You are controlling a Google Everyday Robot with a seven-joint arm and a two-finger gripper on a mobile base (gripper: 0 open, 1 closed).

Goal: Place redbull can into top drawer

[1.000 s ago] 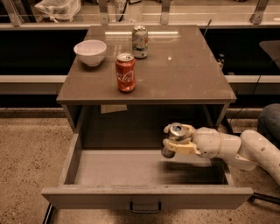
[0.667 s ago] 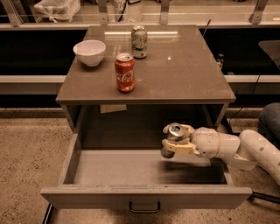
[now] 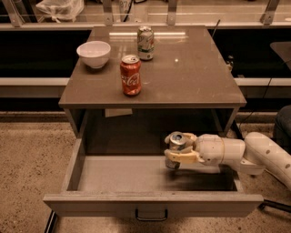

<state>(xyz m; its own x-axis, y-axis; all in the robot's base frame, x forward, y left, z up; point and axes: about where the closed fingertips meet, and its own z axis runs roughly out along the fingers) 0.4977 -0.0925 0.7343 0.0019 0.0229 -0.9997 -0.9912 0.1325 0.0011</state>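
Observation:
The top drawer (image 3: 150, 205) is pulled wide open below the table, its flat front panel toward the camera with a small dark handle at its centre. My gripper (image 3: 178, 148) reaches in from the right over the drawer's right half. It is opening around the redbull can (image 3: 175, 144), which stands upright with its silver top showing and its base at or just above the drawer floor. My cream fingers (image 3: 182, 157) wrap the can's body and hide most of its side.
On the grey-brown table top (image 3: 200, 77) stand a red Coca-Cola can (image 3: 130, 75), a pale green-and-white can (image 3: 145, 43) and a white bowl (image 3: 93, 53). A white bag (image 3: 59, 9) lies on the counter behind. My white arm (image 3: 254, 154) crosses the drawer's right wall.

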